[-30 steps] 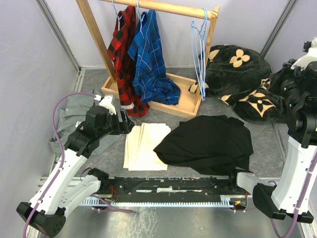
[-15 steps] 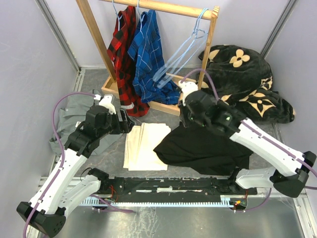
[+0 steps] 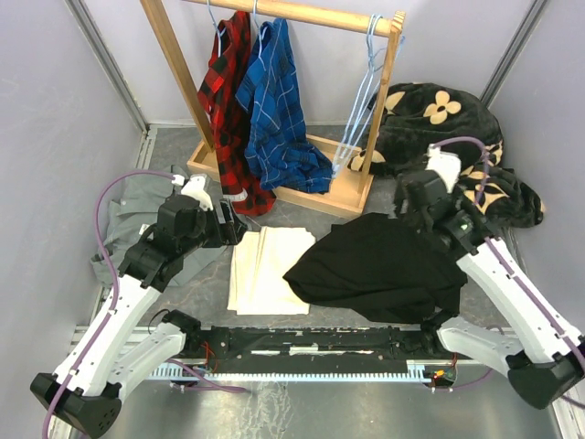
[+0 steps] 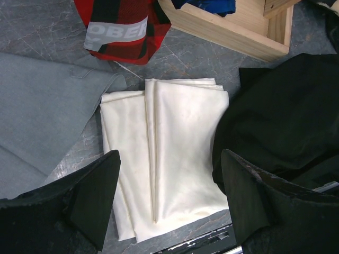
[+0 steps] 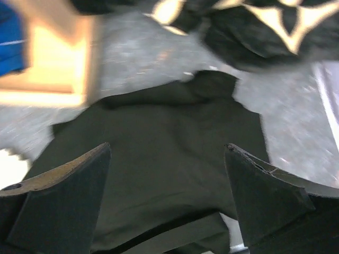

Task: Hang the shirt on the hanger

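Left jaws and right jaws stand released, empty. With the shirt (image 5: 159, 148) directly beneath the right jaws, we should lower squarely and pinch its far edge.

White-and-black arms (image 3: 102, 340), purple cables (image 3: 137, 174)

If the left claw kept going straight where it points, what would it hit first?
Probably the folded cream cloth, which lies straight ahead of the open left gripper; depth is hard to judge.
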Available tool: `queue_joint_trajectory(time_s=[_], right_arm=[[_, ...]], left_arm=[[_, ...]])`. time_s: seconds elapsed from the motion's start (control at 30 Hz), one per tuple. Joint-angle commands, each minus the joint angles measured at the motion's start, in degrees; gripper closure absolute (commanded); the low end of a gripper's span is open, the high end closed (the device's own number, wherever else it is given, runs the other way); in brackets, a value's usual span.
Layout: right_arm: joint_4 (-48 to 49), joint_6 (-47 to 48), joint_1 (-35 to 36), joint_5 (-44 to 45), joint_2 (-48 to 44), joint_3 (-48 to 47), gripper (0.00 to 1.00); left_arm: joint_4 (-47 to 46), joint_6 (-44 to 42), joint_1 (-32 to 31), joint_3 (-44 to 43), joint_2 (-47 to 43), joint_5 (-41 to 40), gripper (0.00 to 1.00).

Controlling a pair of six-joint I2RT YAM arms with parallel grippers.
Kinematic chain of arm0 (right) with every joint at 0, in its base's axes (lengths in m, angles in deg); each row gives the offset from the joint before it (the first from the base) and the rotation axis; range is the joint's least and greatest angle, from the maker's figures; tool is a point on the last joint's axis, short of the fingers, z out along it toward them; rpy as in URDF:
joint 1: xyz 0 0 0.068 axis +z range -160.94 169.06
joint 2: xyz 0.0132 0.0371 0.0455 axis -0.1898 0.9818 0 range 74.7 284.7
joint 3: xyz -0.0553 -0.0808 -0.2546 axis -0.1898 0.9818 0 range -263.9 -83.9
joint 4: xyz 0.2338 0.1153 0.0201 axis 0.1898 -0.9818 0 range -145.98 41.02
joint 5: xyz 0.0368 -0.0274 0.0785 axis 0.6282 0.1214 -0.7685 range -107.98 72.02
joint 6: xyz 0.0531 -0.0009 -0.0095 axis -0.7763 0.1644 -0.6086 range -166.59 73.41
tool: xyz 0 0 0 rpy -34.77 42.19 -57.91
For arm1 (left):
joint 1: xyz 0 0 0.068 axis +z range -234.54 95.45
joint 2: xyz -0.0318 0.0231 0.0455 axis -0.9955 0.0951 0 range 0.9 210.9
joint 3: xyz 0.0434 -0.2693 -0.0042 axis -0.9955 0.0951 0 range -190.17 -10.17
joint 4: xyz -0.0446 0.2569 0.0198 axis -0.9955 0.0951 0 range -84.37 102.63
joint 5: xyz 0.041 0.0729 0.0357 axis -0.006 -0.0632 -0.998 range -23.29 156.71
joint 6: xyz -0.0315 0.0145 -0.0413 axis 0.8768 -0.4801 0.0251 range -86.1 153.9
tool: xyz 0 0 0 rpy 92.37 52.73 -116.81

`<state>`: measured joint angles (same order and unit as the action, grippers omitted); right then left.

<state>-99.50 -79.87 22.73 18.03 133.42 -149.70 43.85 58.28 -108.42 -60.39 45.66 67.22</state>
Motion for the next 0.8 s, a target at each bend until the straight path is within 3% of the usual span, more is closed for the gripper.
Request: queue_joint_trajectory(time_s=[0.0,0.3,0.47,0.6,0.77], right_arm=[[-2.89,2.32,-14.16,-2.51,-0.78,1.87,0.04],[2.80,4.94,-40.64,-26.05,4.74,7.38,0.01],[5.17,3.10,-51.45,-30.92,8.69,13.14,0.01],[11.64,1.86,-58.11,-38.44,9.76,18.80,0.01],[23.27,-0.11,-59.77,-57.06,13.49,24.58,0.01]], left_arm=[[-1.74,0.94,-0.11,-0.35,-0.10,0.25,0.17],[-1.35,0.52,-0.04,-0.41,-0.06,0.81,0.17],[-1.37,0.41,-0.11,-0.40,0.01,1.26,0.17],[-1.48,0.25,-0.06,-0.32,0.20,1.63,0.17],[-1.64,0.23,-0.06,-0.05,0.28,1.82,0.17]])
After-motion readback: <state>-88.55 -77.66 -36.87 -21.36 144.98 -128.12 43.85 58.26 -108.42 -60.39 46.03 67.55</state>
